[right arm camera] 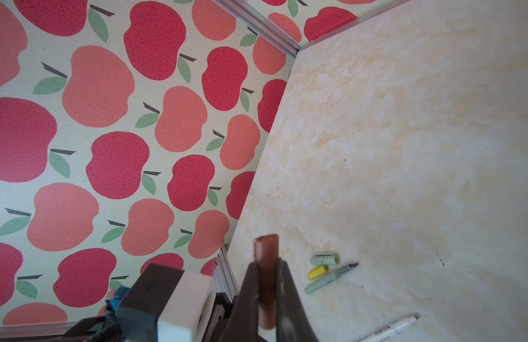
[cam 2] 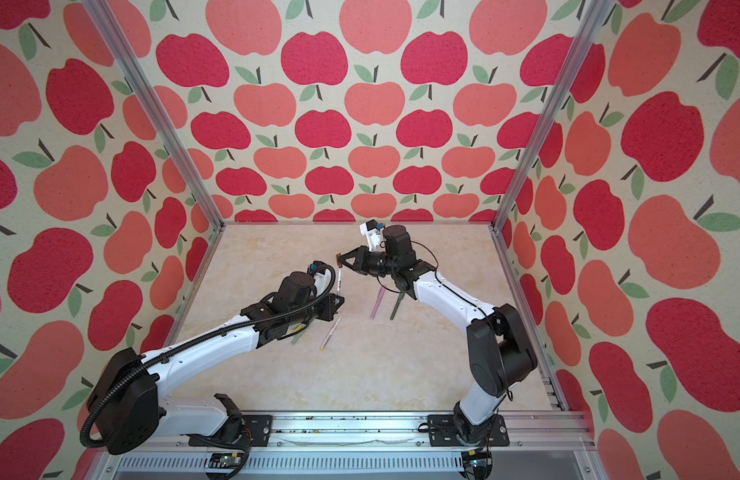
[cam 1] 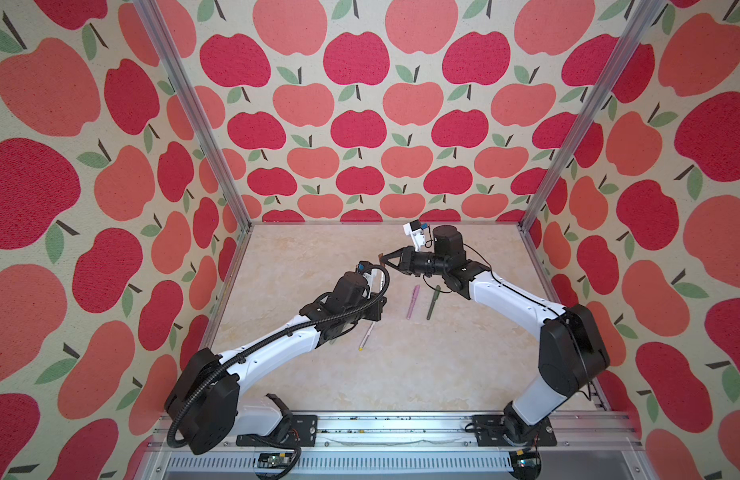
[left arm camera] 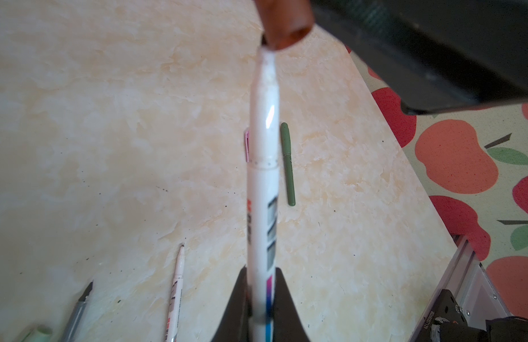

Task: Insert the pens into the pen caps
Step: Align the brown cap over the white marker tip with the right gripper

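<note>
Where the two arms meet above the middle of the surface (cam 1: 443,374), the join is hard to read. The white pen (left arm camera: 262,183), pinched between the left arm's fingers (left arm camera: 240,284), has its tip right at the mouth of the brown cap (left arm camera: 286,23), and blur keeps me from telling whether the tip has gone in. The frame edge cuts that cap off in the left wrist view. The right wrist view shows it clamped between the right arm's fingers (right arm camera: 250,278). In both top views the left arm's fingers show beyond that arm's wrist (cam 1: 351,291).

The pink pen (cam 1: 413,301) and the dark green pen (cam 1: 433,302) lie side by side, not touching, near the right arm. From the left wrist the held pen covers nearly all of the pink one. A second white pen (cam 1: 367,336) lies just beside the left wrist. A pale green pen (cam 2: 297,334) peeks out from under the left arm, with a light green cap (right arm camera: 325,258) and a yellow cap (right arm camera: 317,272) close beside it.

The surface is cream and marbled, flecked with dark specks. The walls (cam 1: 360,124) carry red and coral apples with green leaves, and aluminium posts (cam 1: 200,124) stand at the far corners.

Print on the held pen shows as red marks, grey blocks and a magenta-to-blue band, too blurred to read.
</note>
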Controlling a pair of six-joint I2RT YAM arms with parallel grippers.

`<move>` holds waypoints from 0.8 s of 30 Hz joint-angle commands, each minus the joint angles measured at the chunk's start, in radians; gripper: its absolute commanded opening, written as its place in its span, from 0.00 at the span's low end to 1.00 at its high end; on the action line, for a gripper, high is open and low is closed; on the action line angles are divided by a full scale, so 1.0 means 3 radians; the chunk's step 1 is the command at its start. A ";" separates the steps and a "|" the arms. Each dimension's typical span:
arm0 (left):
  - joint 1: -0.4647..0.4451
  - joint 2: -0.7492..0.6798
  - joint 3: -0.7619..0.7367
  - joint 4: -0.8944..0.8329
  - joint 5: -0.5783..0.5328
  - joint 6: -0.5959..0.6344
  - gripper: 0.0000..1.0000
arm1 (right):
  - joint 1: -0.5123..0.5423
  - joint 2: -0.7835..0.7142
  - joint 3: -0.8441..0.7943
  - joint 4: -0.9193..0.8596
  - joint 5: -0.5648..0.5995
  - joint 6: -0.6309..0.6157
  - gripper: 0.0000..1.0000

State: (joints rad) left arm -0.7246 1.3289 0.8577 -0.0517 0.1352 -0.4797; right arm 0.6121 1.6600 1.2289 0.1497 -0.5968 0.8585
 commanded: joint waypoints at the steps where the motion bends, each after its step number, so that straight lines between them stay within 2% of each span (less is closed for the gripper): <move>1: 0.0030 -0.0070 0.0035 0.0021 -0.0065 -0.0005 0.00 | 0.0032 0.0017 -0.0034 0.0048 -0.0046 0.0002 0.01; 17: 0.0045 -0.0106 0.0014 0.0019 -0.0091 -0.0015 0.00 | 0.0062 0.0057 -0.0031 0.0071 -0.0051 0.0003 0.00; 24: 0.0044 -0.0089 -0.0008 0.0021 -0.0067 -0.0027 0.00 | 0.0028 0.0076 0.0130 0.0007 -0.0006 -0.0045 0.00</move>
State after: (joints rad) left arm -0.7136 1.3201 0.8574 -0.0536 0.1162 -0.4805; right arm 0.6220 1.6688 1.2324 0.1593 -0.5964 0.8581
